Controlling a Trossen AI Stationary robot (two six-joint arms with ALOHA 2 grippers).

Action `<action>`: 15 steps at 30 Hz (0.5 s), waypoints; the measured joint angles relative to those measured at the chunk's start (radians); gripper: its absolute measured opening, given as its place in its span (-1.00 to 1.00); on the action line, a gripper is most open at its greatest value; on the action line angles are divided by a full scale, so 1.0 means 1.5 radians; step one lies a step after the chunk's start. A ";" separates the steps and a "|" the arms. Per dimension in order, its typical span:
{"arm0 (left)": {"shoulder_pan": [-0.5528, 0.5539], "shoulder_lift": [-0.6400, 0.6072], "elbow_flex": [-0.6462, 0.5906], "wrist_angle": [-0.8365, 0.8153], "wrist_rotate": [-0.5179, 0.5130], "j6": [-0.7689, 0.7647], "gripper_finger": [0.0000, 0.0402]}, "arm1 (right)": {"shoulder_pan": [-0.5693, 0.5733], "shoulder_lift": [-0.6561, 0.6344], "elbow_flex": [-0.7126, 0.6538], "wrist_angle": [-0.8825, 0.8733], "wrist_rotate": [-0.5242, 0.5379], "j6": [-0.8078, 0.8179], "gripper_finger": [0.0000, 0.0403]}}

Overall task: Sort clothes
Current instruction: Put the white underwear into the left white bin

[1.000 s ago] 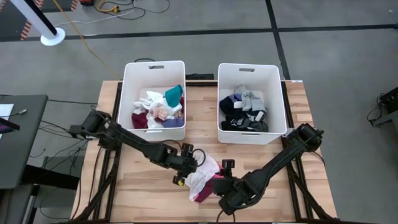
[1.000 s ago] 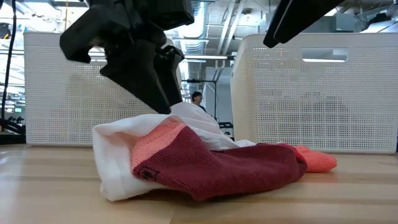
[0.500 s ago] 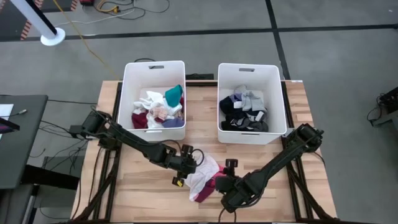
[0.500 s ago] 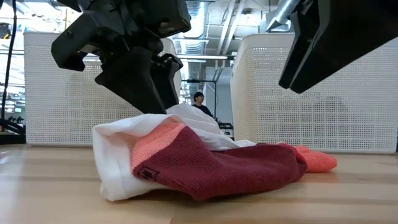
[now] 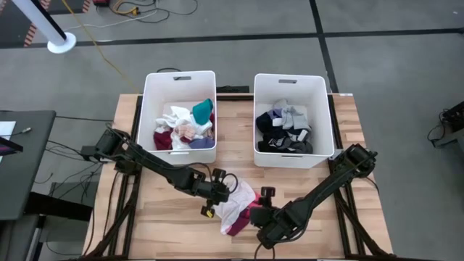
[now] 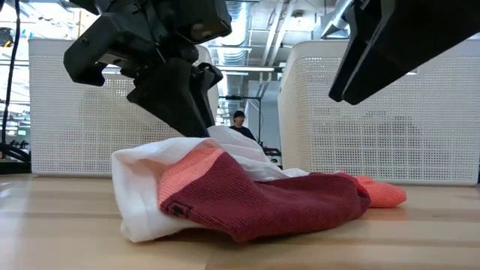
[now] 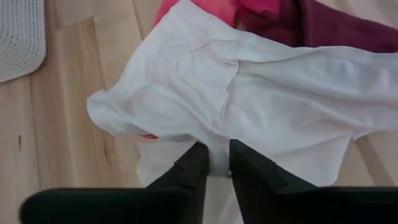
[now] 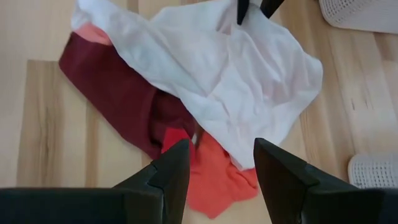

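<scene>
A small heap of clothes lies on the wooden table's near middle. It is a white garment (image 5: 236, 197) draped over a maroon sock (image 6: 262, 202) with a coral toe (image 8: 211, 177). My left gripper (image 7: 217, 160) comes in from the table's left, slanting down, and is shut on the white garment's edge. My right gripper (image 8: 217, 163) hangs open above the sock's coral toe, clear of the cloth, on the heap's near right side (image 5: 259, 210). My left gripper pinches a raised fold of the white garment (image 7: 216, 144) between its two fingertips. It comes slanting down from the table's left. The rest of the garment lies slack on the table and over the maroon sock.
Two white bins stand behind the heap. The left bin (image 5: 148, 109) holds light and coloured clothes, and the right bin (image 5: 328, 116) holds dark and grey ones. Bare wood lies left and right of the heap. A person (image 6: 240, 120) shows far off between the bins.
My right gripper has come down toward the heap and stays open above it. The heap has kept its shape and place.
</scene>
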 joint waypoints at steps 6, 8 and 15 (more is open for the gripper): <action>-0.009 0.000 0.000 0.001 -0.002 0.021 -0.95 | 0.001 0.000 0.000 0.013 0.000 -0.004 -0.05; -0.015 0.000 0.000 0.003 -0.006 0.022 -0.98 | 0.001 0.000 0.000 0.014 0.001 -0.003 -0.05; -0.041 0.000 0.000 0.006 -0.071 0.041 -0.99 | 0.000 0.000 0.000 0.015 0.032 0.004 -0.03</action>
